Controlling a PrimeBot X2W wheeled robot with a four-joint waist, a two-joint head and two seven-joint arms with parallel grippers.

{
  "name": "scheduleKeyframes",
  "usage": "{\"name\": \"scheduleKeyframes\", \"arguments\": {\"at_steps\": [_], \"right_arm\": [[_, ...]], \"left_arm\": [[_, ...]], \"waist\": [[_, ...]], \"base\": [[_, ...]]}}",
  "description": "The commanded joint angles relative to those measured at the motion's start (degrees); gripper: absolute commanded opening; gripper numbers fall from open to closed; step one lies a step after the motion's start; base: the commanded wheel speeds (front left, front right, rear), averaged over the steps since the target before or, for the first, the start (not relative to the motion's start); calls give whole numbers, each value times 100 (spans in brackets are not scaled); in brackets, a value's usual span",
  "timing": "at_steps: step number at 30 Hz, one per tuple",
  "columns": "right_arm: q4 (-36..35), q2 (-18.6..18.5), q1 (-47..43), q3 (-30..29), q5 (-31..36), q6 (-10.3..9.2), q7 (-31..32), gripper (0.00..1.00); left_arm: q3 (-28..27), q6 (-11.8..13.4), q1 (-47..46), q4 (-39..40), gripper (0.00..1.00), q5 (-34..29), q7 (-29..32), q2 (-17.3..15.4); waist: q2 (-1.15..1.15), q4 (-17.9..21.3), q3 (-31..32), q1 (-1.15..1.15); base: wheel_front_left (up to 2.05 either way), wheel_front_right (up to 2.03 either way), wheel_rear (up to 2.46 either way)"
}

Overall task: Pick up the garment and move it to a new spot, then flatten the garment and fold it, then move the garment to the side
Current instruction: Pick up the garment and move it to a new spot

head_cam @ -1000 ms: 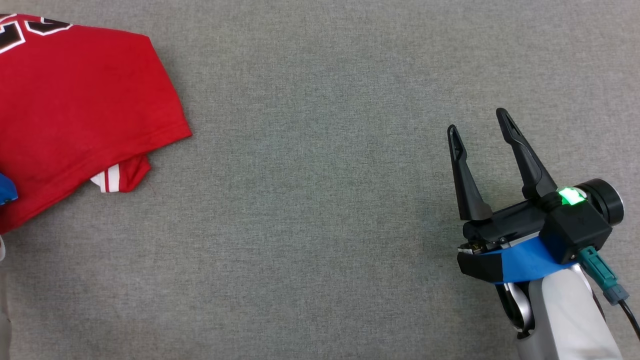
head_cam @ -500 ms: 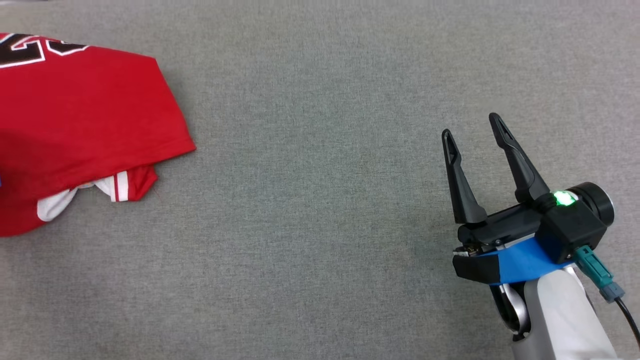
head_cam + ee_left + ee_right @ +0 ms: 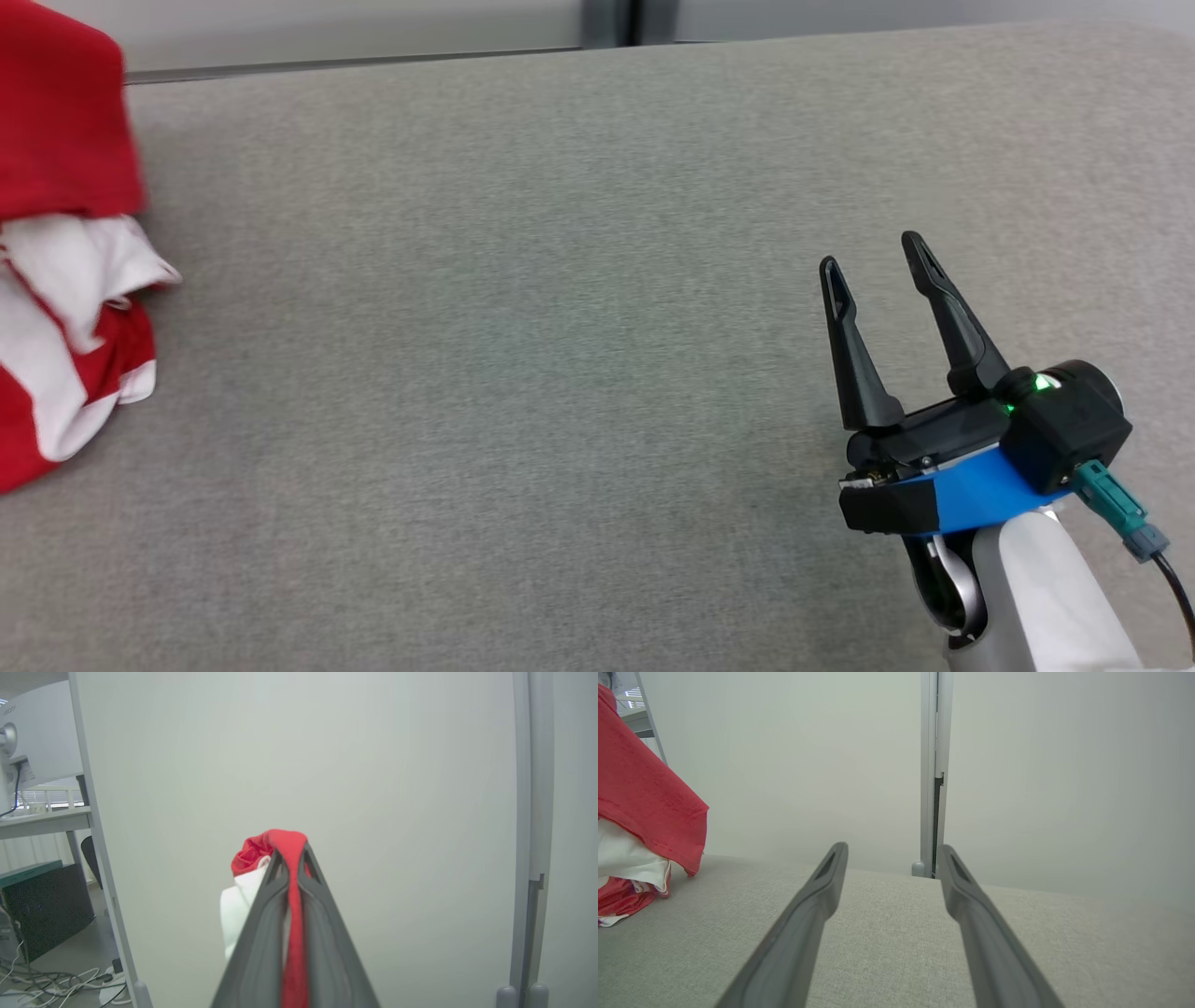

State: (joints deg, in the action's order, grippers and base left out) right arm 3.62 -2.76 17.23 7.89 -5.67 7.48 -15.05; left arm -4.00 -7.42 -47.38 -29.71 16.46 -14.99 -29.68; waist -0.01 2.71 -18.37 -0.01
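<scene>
The garment (image 3: 56,140) is a red jersey with white trim, hanging bunched at the far left of the head view, its lower folds near the grey table. In the left wrist view, my left gripper (image 3: 290,858) is shut on a pinch of the garment (image 3: 285,842), red cloth running between the two fingers and a white fold beside them. My right gripper (image 3: 870,257) stands open at the lower right of the head view, well to the right of the garment, nothing between its fingers. From the right wrist view, the right gripper (image 3: 892,851) points over the table with the garment (image 3: 640,793) at far left.
The grey cloth-covered table (image 3: 523,355) stretches across the head view, with its far edge (image 3: 373,63) against a pale wall. A vertical grey post (image 3: 931,765) stands behind the table. A desk and floor cables (image 3: 42,980) lie beyond the partition in the left wrist view.
The left gripper has shut on the garment and lifted it off the table, so it now hangs bunched. The head camera has tilted up, bringing the table's far edge into view. The right gripper stayed open.
</scene>
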Motion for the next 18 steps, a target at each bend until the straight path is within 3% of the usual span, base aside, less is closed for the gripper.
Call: {"name": "scheduleKeyframes", "arguments": {"at_steps": [1,9,18], "right_arm": [[17,-23,-84,2,-45,3,-20,100],[22,-21,-95,56,-434,3,-19,100],[-30,-19,-95,69,-775,3,-20,100]], "left_arm": [[75,-5,-140,134,0,-26,-27,-31],[844,-6,-743,1548,0,-57,467,-169],[1758,-5,-1448,2403,0,22,1144,39]], "waist": [[1,129,83,1],[1,796,144,1],[1,1548,48,1]], "base": [[0,0,0],[0,0,0],[0,0,0]]}}
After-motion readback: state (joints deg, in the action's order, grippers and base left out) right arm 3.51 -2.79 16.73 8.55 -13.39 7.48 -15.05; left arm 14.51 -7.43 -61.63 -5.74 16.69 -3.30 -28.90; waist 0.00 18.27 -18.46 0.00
